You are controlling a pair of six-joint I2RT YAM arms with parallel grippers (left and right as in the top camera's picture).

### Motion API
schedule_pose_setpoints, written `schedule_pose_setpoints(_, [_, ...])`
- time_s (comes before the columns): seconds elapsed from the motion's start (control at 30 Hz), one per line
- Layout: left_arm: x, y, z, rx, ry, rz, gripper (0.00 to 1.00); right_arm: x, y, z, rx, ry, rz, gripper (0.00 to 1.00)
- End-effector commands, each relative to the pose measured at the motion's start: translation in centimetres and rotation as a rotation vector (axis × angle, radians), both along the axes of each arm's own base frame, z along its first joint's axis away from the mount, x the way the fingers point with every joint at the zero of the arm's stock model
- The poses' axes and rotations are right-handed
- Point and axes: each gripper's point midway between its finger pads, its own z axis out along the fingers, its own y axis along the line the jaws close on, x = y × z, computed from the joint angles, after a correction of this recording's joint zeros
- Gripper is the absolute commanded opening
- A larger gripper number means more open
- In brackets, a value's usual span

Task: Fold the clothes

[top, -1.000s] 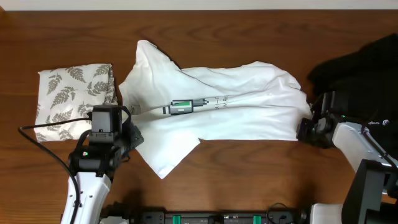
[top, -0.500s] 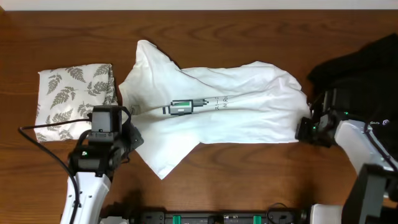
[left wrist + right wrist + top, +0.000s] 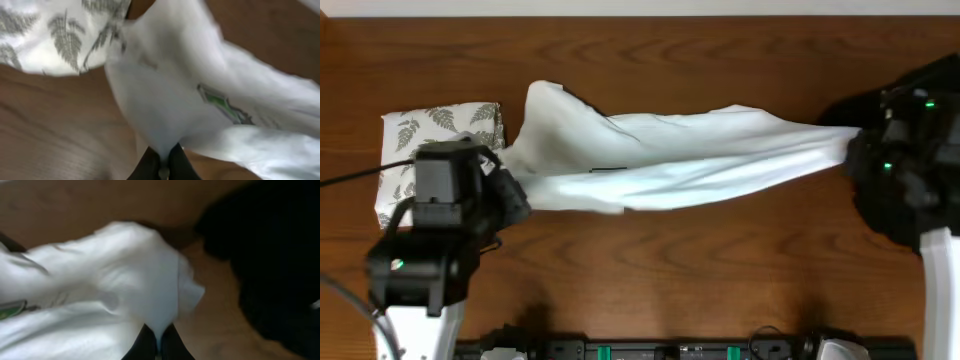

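Observation:
The white T-shirt (image 3: 670, 155) hangs stretched between my two grippers above the table, bunched into a long band. Its green pixel graphic shows in the left wrist view (image 3: 217, 102), and a sliver of it at the left edge of the right wrist view. My left gripper (image 3: 510, 195) is shut on the shirt's left end (image 3: 162, 162). My right gripper (image 3: 855, 145) is shut on the shirt's right end (image 3: 157, 340). Both arms are raised toward the camera.
The white fern-print folded cloth (image 3: 440, 125) lies at the left, partly under my left arm, also in the left wrist view (image 3: 55, 35). The black garment (image 3: 920, 90) lies at the right edge, also in the right wrist view (image 3: 270, 245).
The right gripper closed on the shirt's right end and both grippers lifted it off the table, pulling it taut. The shirt went from lying spread flat to hanging as a narrow band. Both arms rose.

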Motion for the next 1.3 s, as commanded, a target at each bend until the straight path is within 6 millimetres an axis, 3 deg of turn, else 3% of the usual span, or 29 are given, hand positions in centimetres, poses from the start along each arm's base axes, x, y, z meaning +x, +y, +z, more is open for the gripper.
schedule_pose_setpoints(0.0, [-0.5,0.3,3.7,0.025,-0.073,-0.021,0.06,-0.6,0.3,4.5,-0.051,-0.111,0.041,0.01])
schedule_pose_setpoints(0.17, [-2.2,0.3,8.2,0.025,-0.153,-0.023,0.06,-2.1,0.4,10.0,-0.088,-0.258,0.031,0.01])
schedule_pose_setpoints(0.33, [-3.6,0.4,12.9,0.022,-0.279,-0.024,0.06,-3.4,0.0,13.7,-0.131,-0.359,0.003,0.01])
schedule_pose_setpoints(0.47, [-4.3,0.5,15.8,0.020,-0.368,-0.022,0.06,-3.6,-0.4,15.2,-0.156,-0.396,-0.020,0.01])
schedule_pose_setpoints(0.57, [-4.3,0.5,16.8,0.019,-0.404,-0.020,0.06,-3.3,-0.5,15.2,-0.158,-0.397,-0.022,0.01])
schedule_pose_setpoints(0.73, [-2.8,0.4,15.8,0.020,-0.355,-0.021,0.06,-1.3,-0.9,12.9,-0.142,-0.309,-0.017,0.01])
schedule_pose_setpoints(0.9, [0.7,0.2,13.4,0.024,-0.240,-0.024,0.06,2.4,-1.5,8.6,-0.116,-0.166,-0.011,0.01])
schedule_pose_setpoints(1.03, [5.3,0.0,10.8,0.033,-0.151,-0.032,0.06,6.4,-2.2,4.2,-0.094,-0.060,-0.002,0.01])
schedule_pose_setpoints(1.17, [12.2,-0.4,7.4,0.048,-0.106,-0.050,0.06,11.4,-2.1,-0.5,-0.041,-0.009,0.038,0.01])
schedule_pose_setpoints(1.2, [14.8,-0.8,6.0,0.041,-0.103,-0.067,0.06,13.5,-1.8,-1.9,-0.013,-0.018,0.061,0.01])
schedule_pose_setpoints(1.27, [17.7,-1.3,4.6,0.026,-0.113,-0.088,0.06,15.3,-1.5,-2.8,0.013,-0.039,0.085,0.01])
